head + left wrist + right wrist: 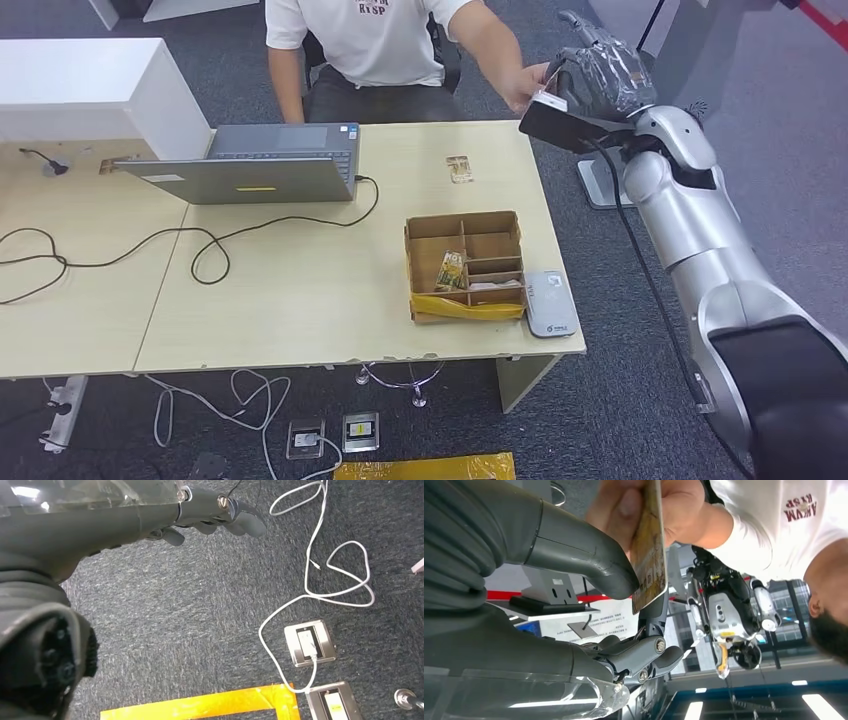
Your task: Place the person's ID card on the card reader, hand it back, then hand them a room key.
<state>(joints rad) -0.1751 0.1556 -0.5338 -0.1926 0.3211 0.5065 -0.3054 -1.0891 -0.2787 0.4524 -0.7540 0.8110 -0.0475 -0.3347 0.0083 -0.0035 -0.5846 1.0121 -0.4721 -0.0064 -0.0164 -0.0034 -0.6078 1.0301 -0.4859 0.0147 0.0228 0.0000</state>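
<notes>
Nearest, the left robot hand (210,515) hangs over the dark carpet with fingers loosely curled and nothing in them. On the worktop (300,290), a card reader (551,303) lies at the near right corner, just right of a cardboard tray (465,265) holding a card; a second small card (459,169) lies farther back. Beyond the far right corner, the raised right robot hand (600,75) pinches a room key card (649,545) between thumb (589,560) and a finger, while the person's hand (525,85) grips the card's other end. The card stands edge-on between them, its long axis running from robot hand to person
</notes>
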